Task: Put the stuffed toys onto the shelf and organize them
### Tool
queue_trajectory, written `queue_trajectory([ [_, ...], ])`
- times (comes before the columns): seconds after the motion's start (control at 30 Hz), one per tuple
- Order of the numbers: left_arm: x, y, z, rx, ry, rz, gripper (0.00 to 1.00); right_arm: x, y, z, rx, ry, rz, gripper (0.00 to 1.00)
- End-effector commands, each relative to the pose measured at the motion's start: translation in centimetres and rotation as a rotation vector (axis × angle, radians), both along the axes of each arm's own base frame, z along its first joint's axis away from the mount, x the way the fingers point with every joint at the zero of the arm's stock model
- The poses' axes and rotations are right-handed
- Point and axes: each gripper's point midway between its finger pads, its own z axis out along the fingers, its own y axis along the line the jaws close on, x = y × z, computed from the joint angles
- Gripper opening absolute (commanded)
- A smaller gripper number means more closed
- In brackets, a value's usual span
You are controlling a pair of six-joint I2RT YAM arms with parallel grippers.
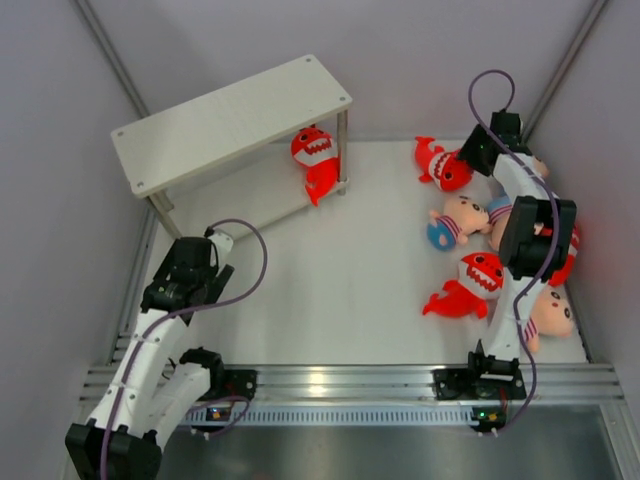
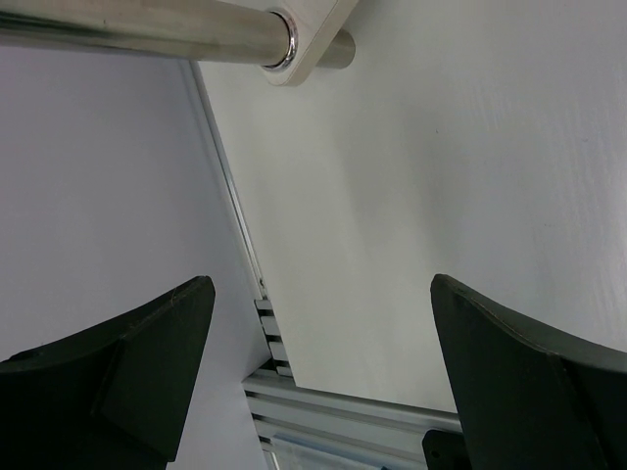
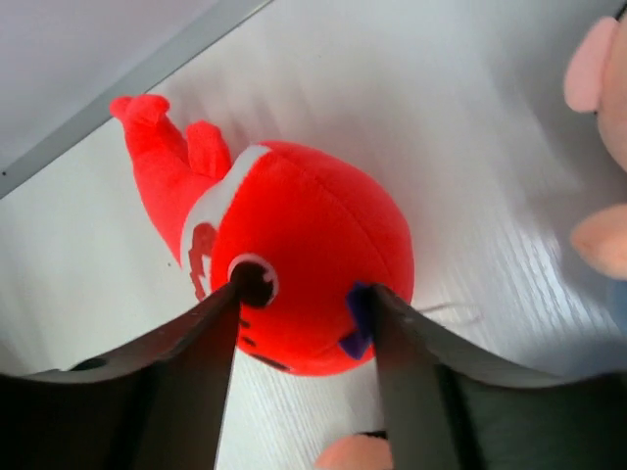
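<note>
The white two-tier shelf [image 1: 230,115] stands at the back left, with one red shark [image 1: 318,160] on the right end of its lower board. My right gripper [image 1: 472,160] is at the back right, its fingers pressed on both sides of the head of a red shark [image 3: 309,245] lying on the table; this shark also shows in the top view [image 1: 443,168]. Another shark [image 1: 470,282] and a boy doll [image 1: 455,220] lie mid-right. A second doll [image 1: 552,312] lies near the right arm's base. My left gripper [image 2: 323,294] is open and empty, near the shelf's front leg [image 2: 147,34].
More toys are partly hidden behind the right arm: a red shark [image 1: 568,262] and a doll [image 1: 537,165]. The grey walls close in on both sides. An aluminium rail [image 1: 350,382] runs along the table's near edge.
</note>
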Motion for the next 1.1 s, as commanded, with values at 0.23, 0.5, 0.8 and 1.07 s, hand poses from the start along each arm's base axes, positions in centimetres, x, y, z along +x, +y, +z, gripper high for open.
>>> queue_trajectory([
  [0.23, 2.0, 0.0, 2.9, -0.002, -0.063, 0.017, 0.98, 3.6, 0.5, -0.9, 0.102, -0.087, 0.095, 0.79],
  [0.5, 2.2, 0.2, 2.8, 0.014, -0.047, 0.028, 0.98, 4.4, 1.6, -2.1, 0.127, -0.105, 0.166, 0.17],
  [0.8, 2.7, -1.9, 4.5, -0.1, -0.064, -0.029, 0.98, -1.1, 2.0, 14.3, -0.145, -0.382, 0.306, 0.0],
  [1.07, 2.0, -10.7, 11.7, -0.433, -0.166, -0.463, 0.98, -17.3, 10.9, 26.4, -0.609, -0.6, 0.818, 0.0],
])
